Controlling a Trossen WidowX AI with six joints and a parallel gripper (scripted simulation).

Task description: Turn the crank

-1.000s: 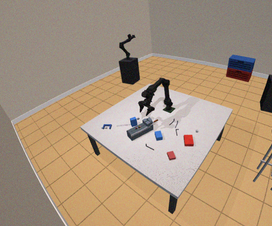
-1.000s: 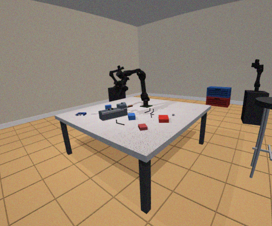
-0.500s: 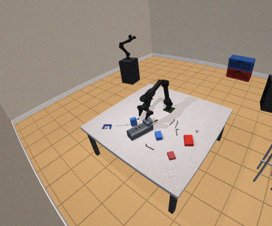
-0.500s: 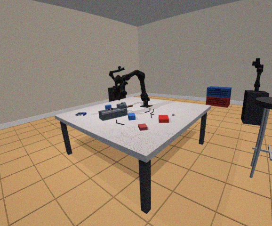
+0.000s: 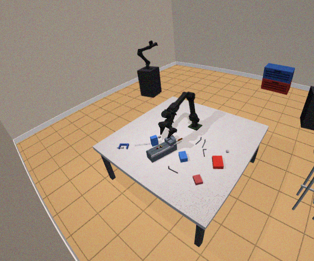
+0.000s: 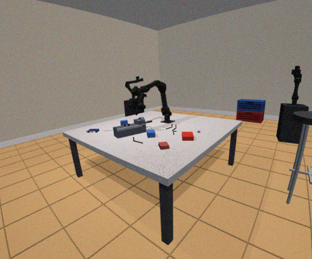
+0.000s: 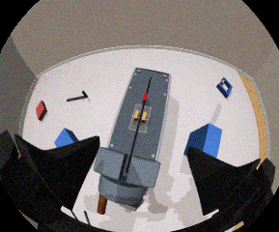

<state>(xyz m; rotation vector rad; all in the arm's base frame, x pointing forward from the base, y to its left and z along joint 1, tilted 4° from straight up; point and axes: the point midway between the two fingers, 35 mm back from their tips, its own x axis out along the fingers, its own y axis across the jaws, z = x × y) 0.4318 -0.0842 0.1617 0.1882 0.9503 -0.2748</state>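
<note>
A grey slide machine (image 5: 159, 151) (image 6: 128, 129) (image 7: 139, 123) lies on the white table (image 5: 230, 131). In the wrist view its red pointer (image 7: 146, 96) sits on the rail, farther from me than the two brass marks (image 7: 139, 115). A grey crank housing (image 5: 170, 139) (image 7: 124, 177) stands at the machine's near end, with a brown handle (image 5: 179, 138) (image 7: 102, 205) sticking out beside it. My gripper (image 5: 166, 130) (image 6: 138, 111) (image 7: 146, 147) hangs open and empty just above the crank end, its fingers on either side of the housing.
A blue block (image 5: 154, 140) (image 7: 205, 139) stands by the machine's far side, another blue block (image 5: 182, 156) (image 7: 66, 137) on the near side. Two red blocks (image 5: 217, 161) (image 5: 197, 179), several black hex keys (image 5: 173, 169), and a blue clamp (image 5: 123, 144) (image 7: 224, 87) lie around.
</note>
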